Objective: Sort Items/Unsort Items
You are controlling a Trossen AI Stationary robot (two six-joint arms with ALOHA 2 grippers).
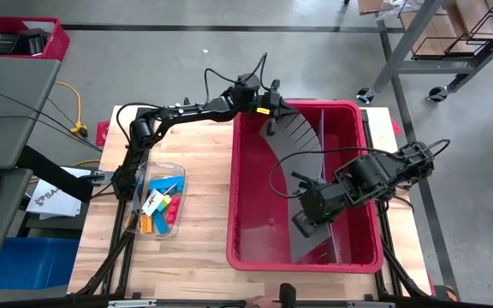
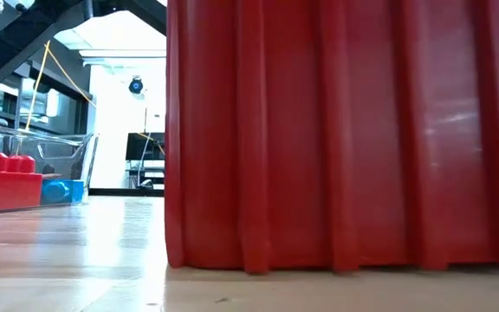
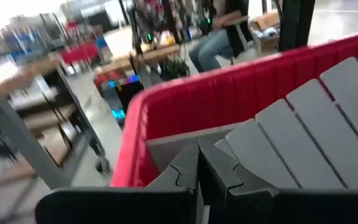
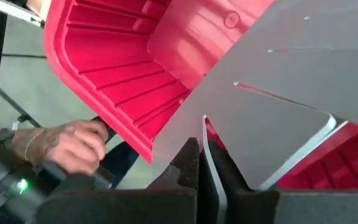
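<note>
On the left side of the wooden table [image 1: 195,257] sits a clear box [image 1: 178,171] with the items [image 1: 163,205] inside: red, blue, orange and yellow blocks. Next comes the big red bin [image 1: 245,205] with a bent grey divider sheet [image 1: 302,137] in it. The left gripper [image 1: 272,128] is pinched shut on the sheet's far end. The right gripper [image 1: 302,224] is pinched shut on its near end. A person's hand [image 4: 67,146] shows below the bin's edge.
</note>
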